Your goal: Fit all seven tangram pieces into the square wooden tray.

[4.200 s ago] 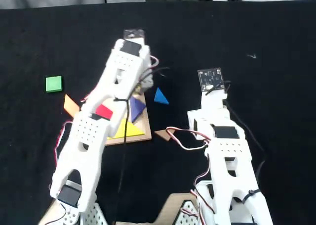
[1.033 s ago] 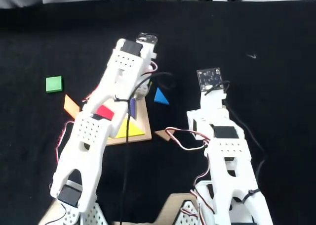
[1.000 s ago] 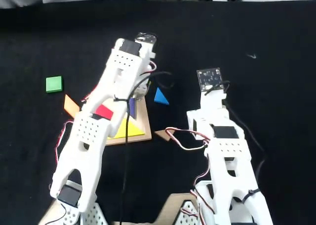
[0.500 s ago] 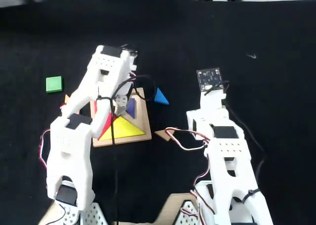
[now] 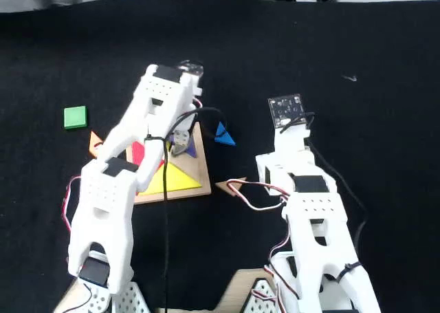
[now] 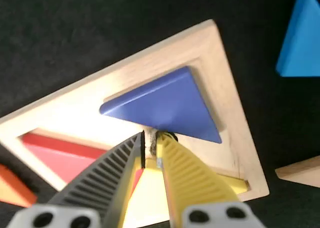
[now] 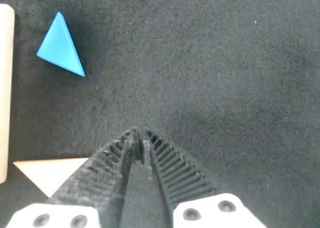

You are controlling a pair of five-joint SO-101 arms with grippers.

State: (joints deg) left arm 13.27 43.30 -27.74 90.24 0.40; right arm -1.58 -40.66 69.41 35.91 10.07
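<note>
The square wooden tray [image 5: 201,167] [image 6: 220,57] lies under my left arm. Inside it are a yellow triangle [image 5: 176,179], a red triangle [image 6: 65,155] and a dark blue triangle [image 6: 167,105] that sits in one corner against the rim. My left gripper [image 6: 150,136] is shut, its tips touching the dark blue triangle's edge over the tray. A light blue triangle [image 5: 222,133] [image 7: 60,45] and a tan triangle [image 5: 229,186] [image 7: 49,173] lie on the cloth right of the tray. My right gripper [image 7: 138,136] is shut and empty above the cloth, beside the tan triangle.
A green square [image 5: 75,117] lies far left on the black cloth, and an orange piece [image 5: 94,145] sits just left of the tray. The right arm [image 5: 306,189] stands right of the tray. Bare cloth stretches to the back and right.
My left arm has swung left over the tray and come partly back, uncovering more of the yellow triangle. The right arm has turned slightly left.
</note>
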